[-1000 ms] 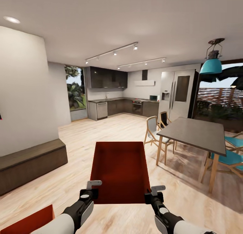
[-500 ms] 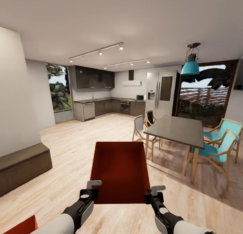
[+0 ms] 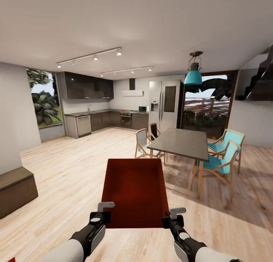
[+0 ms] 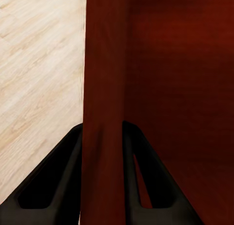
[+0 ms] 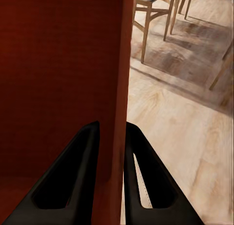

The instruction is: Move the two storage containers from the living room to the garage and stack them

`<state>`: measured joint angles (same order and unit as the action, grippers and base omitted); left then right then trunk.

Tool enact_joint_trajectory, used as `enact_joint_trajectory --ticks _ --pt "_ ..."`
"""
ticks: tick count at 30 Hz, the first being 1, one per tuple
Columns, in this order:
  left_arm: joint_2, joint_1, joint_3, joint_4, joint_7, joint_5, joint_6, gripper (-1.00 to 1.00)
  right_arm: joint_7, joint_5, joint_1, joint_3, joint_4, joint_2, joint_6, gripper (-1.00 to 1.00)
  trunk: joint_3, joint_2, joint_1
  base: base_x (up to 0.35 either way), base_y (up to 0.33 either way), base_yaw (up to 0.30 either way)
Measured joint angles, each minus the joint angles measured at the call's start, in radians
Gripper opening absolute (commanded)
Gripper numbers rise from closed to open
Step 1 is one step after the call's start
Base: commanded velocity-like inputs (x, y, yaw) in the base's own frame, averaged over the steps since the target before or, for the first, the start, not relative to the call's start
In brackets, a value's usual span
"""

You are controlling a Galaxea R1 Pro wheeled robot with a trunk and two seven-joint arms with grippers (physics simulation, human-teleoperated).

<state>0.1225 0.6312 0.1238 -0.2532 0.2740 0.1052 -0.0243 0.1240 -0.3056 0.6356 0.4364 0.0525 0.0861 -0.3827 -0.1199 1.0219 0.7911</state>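
Wood-plank floor (image 3: 68, 178) w/ dining table (image 3: 180, 142) ahead, left hand (image 3: 100, 216) & right hand (image 3: 172, 219) each clamped on 1 red container (image 3: 134, 192) wall.

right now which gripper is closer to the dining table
Right. The right gripper clamps the bin wall on the dining table side; the left gripper clamps the opposite wall.

You're facing light wood-plank flooring (image 3: 72, 171), a dark kitchen (image 3: 98, 118) with track lights (image 3: 91, 57), a steel fridge (image 3: 165, 105), a grey dining table (image 3: 178, 142) with teal chairs (image 3: 223, 159), a teal pendant lamp (image 3: 193, 75), a garden window (image 3: 43, 105).
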Motion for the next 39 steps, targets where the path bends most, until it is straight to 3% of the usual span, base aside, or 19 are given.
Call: enact_joint_trajectory --ticks 39 --pt "-0.001 0.000 0.003 0.001 0.000 0.006 0.003 -1.00 0.000 0.000 0.000 0.002 0.001 0.000 0.001 -1.00 0.000 0.000 0.000 0.000 0.000 -0.283"
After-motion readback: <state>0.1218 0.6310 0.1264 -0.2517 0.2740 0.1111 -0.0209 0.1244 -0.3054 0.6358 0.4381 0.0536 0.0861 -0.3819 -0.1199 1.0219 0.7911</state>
